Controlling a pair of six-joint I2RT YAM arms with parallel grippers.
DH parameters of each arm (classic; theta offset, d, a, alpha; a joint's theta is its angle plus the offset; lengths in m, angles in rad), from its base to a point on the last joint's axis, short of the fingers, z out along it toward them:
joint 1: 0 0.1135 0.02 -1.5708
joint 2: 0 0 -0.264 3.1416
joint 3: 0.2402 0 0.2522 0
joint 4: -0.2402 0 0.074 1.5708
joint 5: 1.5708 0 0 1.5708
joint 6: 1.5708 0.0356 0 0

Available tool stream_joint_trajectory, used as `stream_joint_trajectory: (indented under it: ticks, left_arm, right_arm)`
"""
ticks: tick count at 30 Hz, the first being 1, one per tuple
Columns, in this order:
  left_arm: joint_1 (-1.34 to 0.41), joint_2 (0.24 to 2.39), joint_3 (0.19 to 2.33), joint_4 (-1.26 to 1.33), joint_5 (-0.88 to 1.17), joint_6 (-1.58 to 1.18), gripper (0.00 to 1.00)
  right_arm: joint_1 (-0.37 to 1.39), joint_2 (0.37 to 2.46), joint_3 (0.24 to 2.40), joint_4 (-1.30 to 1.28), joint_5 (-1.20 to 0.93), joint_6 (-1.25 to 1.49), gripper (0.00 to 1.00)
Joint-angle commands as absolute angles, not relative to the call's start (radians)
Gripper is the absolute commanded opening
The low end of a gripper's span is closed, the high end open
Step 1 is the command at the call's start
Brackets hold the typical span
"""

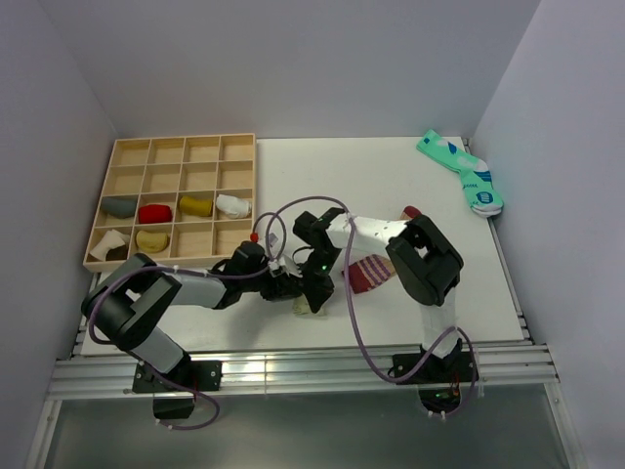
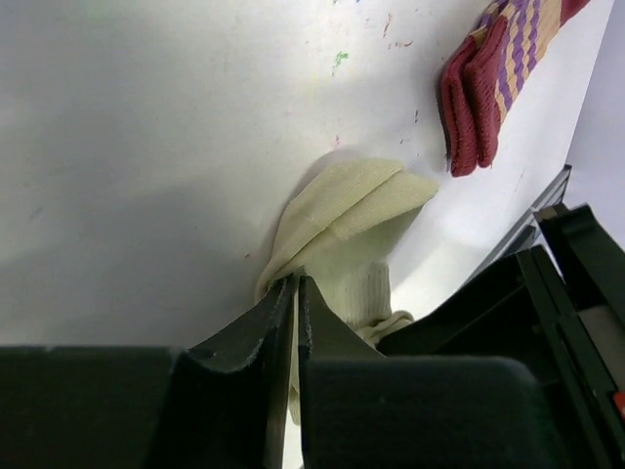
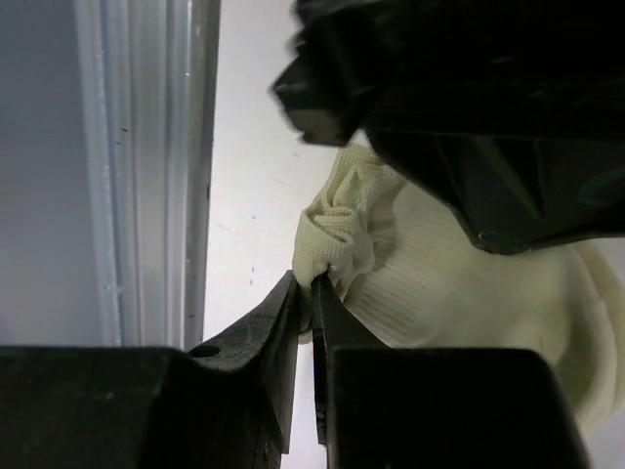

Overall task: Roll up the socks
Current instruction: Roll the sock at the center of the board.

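Observation:
The pale olive-green sock (image 1: 310, 306) lies bunched near the table's front edge, between both grippers. In the left wrist view this pale sock (image 2: 352, 210) is folded over, and my left gripper (image 2: 296, 285) is shut on a thin layer of its edge. My right gripper (image 3: 314, 281) is shut on a crumpled fold of the same pale sock (image 3: 439, 283), with the left gripper's black body just above it. The tan sock with maroon toe and striped cuff (image 1: 371, 275) lies flat just right of the grippers, its cuff (image 2: 474, 93) free of both.
A wooden compartment tray (image 1: 176, 147) at the back left holds several rolled socks. A teal pair of socks (image 1: 461, 172) lies at the back right. The table's metal front rail (image 3: 146, 166) runs close beside the pale sock.

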State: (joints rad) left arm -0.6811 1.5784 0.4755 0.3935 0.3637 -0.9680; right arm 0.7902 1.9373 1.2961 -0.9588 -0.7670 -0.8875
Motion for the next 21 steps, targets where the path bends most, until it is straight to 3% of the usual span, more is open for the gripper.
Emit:
stream_joint_trajectory:
  ticks: [1,7,9,21]
  left_arm:
    - [-0.703,1.568,0.440,0.457,0.287,-0.900,0.12]
    - [-0.706,1.556,0.344,0.626,0.290,-0.940,0.13]
    - [-0.710,1.536,0.310,0.681,0.281,-0.943,0.19]
    - [-0.788,1.451,0.261,0.767,0.180,-0.850,0.34]
  right_arm:
    - [0.758,1.974,1.365,-1.071,-0.851,-0.899,0.13]
    - [0.712,2.040,1.397,-1.054,-0.850,-0.816,0.13]
    - [0.707,2.052,1.394,-1.042,-0.836,-0.798,0.13]
    - [0.703,2.117,1.443,-1.085,-0.812,-0.759,0.13]
